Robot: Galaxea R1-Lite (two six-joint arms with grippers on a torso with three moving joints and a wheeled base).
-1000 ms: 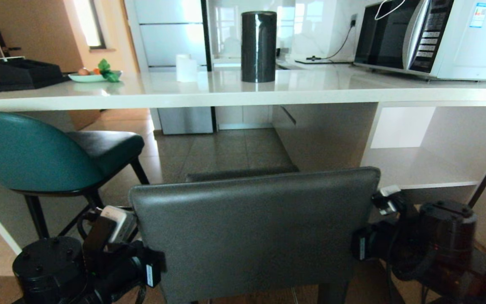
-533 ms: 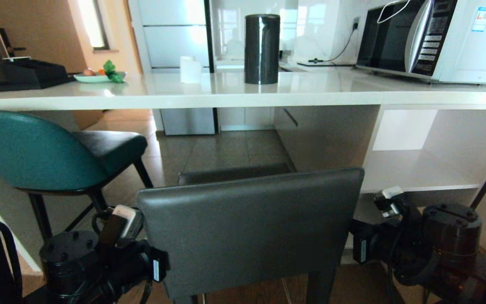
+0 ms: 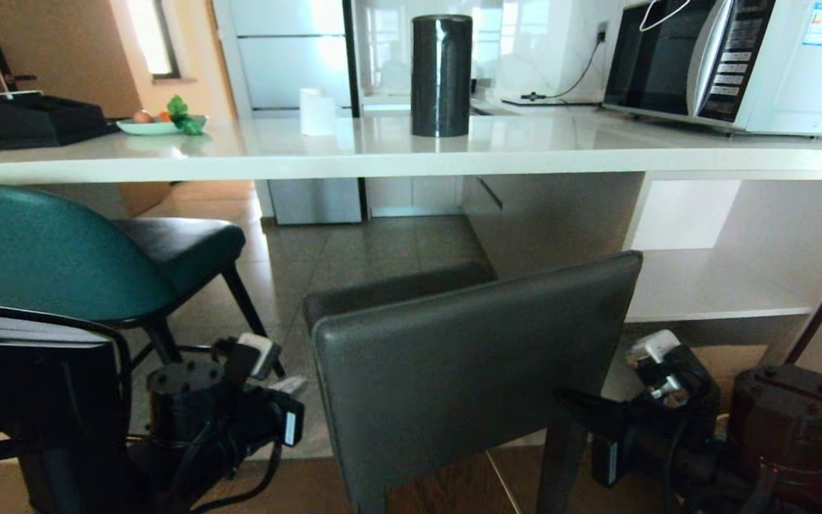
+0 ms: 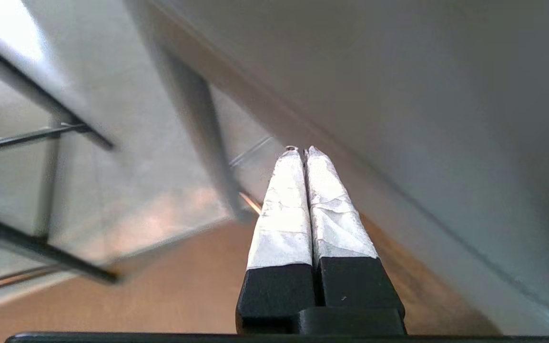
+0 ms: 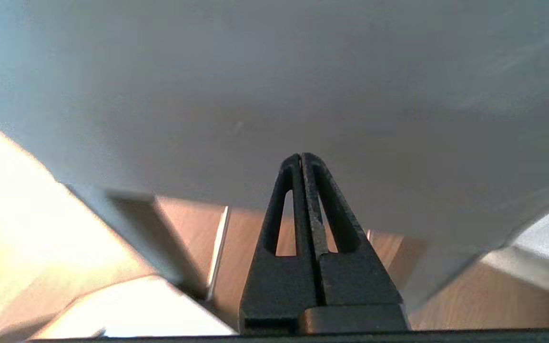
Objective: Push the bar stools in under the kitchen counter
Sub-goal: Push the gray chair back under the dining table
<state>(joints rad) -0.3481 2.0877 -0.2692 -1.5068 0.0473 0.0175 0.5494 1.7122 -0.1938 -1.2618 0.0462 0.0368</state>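
The dark grey padded bar stool with the rectangular back (image 3: 475, 371) has swung askew, right edge nearer the glossy white stone kitchen counter (image 3: 411, 160), seat barely under; left gripper (image 4: 301, 151) and right gripper (image 5: 301, 156), both pinched closed, must straighten it.

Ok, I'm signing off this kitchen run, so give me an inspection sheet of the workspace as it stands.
Surface: white kitchen counter, glossy.
Job's things: dark grey stool skewed, back outside the edge; teal stool on the left, its back also outside.
Clutter: black cylinder, microwave, fruit plate, black tray, white roll.
Grippers: left gripper shut, beside the grey stool; right gripper shut, at its backrest.
Cables: wiring on both wrists; white cord on the microwave; black lead behind.
Surroundings: tiled floor, open shelves.
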